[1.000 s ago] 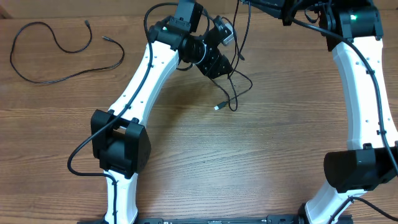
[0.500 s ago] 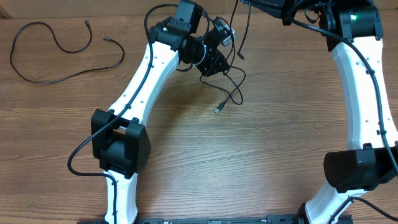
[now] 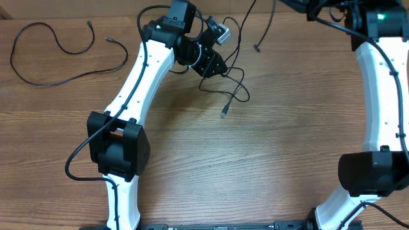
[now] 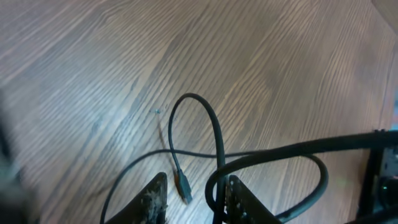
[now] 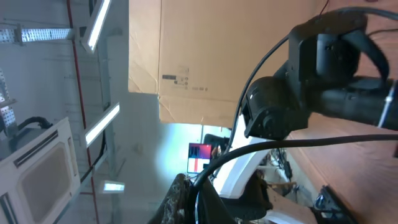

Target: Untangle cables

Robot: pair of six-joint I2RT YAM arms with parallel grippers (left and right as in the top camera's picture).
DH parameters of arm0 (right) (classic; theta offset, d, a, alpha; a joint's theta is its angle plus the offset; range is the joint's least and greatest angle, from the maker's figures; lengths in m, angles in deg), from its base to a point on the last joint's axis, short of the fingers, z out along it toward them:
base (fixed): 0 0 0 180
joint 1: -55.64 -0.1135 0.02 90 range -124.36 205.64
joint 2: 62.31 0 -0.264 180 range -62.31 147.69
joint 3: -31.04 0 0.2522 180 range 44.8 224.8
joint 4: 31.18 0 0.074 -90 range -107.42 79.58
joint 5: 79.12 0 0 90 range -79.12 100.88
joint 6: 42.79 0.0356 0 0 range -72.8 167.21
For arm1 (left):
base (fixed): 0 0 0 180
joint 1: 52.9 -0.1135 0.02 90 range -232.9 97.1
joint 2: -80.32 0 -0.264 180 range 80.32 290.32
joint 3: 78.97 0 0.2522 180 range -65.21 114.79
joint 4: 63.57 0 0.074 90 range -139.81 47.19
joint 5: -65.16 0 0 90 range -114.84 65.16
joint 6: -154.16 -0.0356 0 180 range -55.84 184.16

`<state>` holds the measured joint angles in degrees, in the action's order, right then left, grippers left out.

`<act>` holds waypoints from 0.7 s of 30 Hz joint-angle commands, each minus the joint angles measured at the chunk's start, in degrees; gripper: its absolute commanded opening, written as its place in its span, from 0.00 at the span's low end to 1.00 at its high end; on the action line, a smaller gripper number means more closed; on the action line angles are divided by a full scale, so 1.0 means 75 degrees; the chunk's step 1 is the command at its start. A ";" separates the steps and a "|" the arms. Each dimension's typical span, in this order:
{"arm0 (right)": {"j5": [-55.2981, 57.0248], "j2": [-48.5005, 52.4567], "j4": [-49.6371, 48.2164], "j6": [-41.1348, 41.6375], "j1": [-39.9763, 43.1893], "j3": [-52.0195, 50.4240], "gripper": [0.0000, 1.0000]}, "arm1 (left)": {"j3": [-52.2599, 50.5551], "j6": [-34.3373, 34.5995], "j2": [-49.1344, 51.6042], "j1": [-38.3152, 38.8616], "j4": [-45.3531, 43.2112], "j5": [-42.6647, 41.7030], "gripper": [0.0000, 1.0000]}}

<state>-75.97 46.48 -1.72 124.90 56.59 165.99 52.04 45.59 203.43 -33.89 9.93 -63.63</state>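
Observation:
A tangle of thin black cables lies on the wooden table just below my left gripper, with a plug end trailing toward the front. In the left wrist view my left gripper has its jaws apart; a cable runs along the inside of the right finger, and a plug lies on the table between them. My right gripper is shut on a cable; overhead it is at the top edge, and that cable's free end hangs down. A separate cable lies at the far left.
The left arm stretches diagonally across the table's left half. The right arm runs along the right side. Thicker arm wires loop beside the left base.
My left gripper has moved left, and the tangle has shifted with it. My right arm has moved right, pulling its cable's free end along.

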 commanded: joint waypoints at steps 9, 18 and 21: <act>-0.0044 -0.0318 -0.0061 -0.0175 -0.0023 0.0187 0.04 | 0.0090 0.0044 -0.0388 -0.0070 0.0463 -0.0178 0.47; -0.0023 -0.0318 -0.0061 -0.0172 -0.0015 0.0187 0.04 | 0.0090 0.0044 -0.0388 -0.0781 0.0597 -0.1711 0.54; 0.0000 -0.0318 -0.0061 -0.0175 -0.0015 0.0187 0.04 | 0.0090 -0.0163 -0.0388 -0.1102 0.0758 -0.2256 0.57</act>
<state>-75.93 46.48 -1.76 124.46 56.61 165.99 52.04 45.99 203.34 -39.73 14.96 -73.29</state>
